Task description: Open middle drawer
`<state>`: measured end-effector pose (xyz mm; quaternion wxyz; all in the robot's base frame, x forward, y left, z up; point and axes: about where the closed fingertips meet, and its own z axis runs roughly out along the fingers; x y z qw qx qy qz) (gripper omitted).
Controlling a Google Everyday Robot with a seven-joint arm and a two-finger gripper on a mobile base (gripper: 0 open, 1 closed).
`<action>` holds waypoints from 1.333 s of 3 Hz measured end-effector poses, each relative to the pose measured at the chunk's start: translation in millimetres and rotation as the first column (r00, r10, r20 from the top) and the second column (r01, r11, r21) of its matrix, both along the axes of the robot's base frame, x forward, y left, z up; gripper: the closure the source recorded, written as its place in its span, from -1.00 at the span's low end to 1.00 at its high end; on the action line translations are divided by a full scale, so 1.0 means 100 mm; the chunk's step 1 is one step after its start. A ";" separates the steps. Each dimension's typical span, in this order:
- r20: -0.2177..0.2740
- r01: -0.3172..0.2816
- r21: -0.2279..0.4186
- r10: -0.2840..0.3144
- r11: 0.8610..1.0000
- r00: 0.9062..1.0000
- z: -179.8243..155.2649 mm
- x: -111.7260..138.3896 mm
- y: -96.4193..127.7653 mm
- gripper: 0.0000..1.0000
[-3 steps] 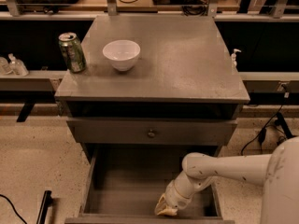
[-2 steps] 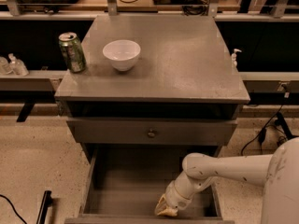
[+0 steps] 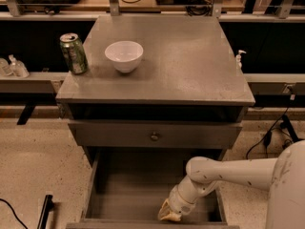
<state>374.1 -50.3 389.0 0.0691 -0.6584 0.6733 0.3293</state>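
The middle drawer [image 3: 138,202] stands pulled far out below the top drawer front [image 3: 114,135]. Its plain grey inside shows, and its front wall runs along the bottom edge of the view. Its knob is out of view. My gripper [image 3: 169,213] is at the end of the white arm [image 3: 228,173], which reaches in from the right. The gripper is down inside the drawer, right at the inner side of the front wall, a little right of centre.
The top drawer front carries a small round knob [image 3: 155,137]. On the grey cabinet top [image 3: 190,61] stand a green can [image 3: 73,53] at the left and a white bowl [image 3: 124,55] beside it. A dark bar [image 3: 45,211] lies on the floor at the left.
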 end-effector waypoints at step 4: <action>0.000 0.000 0.000 0.000 1.000 1.000 0.00 0.00 0.00 1.00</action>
